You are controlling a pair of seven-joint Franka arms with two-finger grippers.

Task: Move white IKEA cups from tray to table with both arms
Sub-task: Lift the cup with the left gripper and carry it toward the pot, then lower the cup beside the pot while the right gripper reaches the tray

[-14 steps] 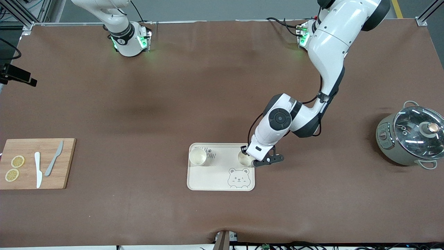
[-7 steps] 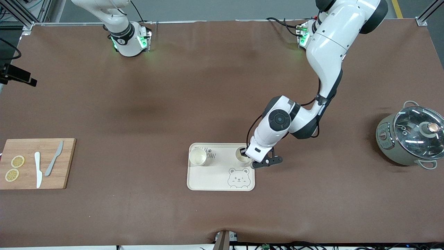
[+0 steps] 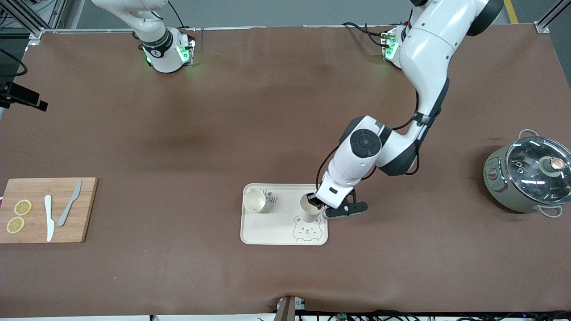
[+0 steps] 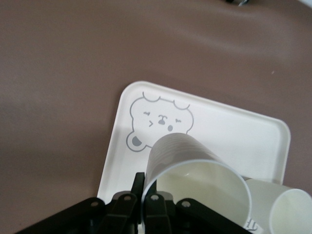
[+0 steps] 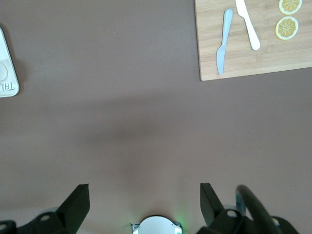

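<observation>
My left gripper is shut on the rim of one white cup, one finger inside and one outside. It holds the cup tilted over the bear-printed tray, at the edge of the bear print. In the left wrist view the gripper pinches this cup's wall, with the tray below. The second white cup stands upright on the tray's corner toward the right arm's end, and shows in the left wrist view. My right gripper is open and empty, high over the table.
A wooden cutting board with two knives and lemon slices lies at the right arm's end, and shows in the right wrist view. A grey-green pot with a glass lid stands at the left arm's end.
My left gripper has raised and tilted the cup it holds, and carried it a little toward the bear print. The other cup and the right arm have not moved.
</observation>
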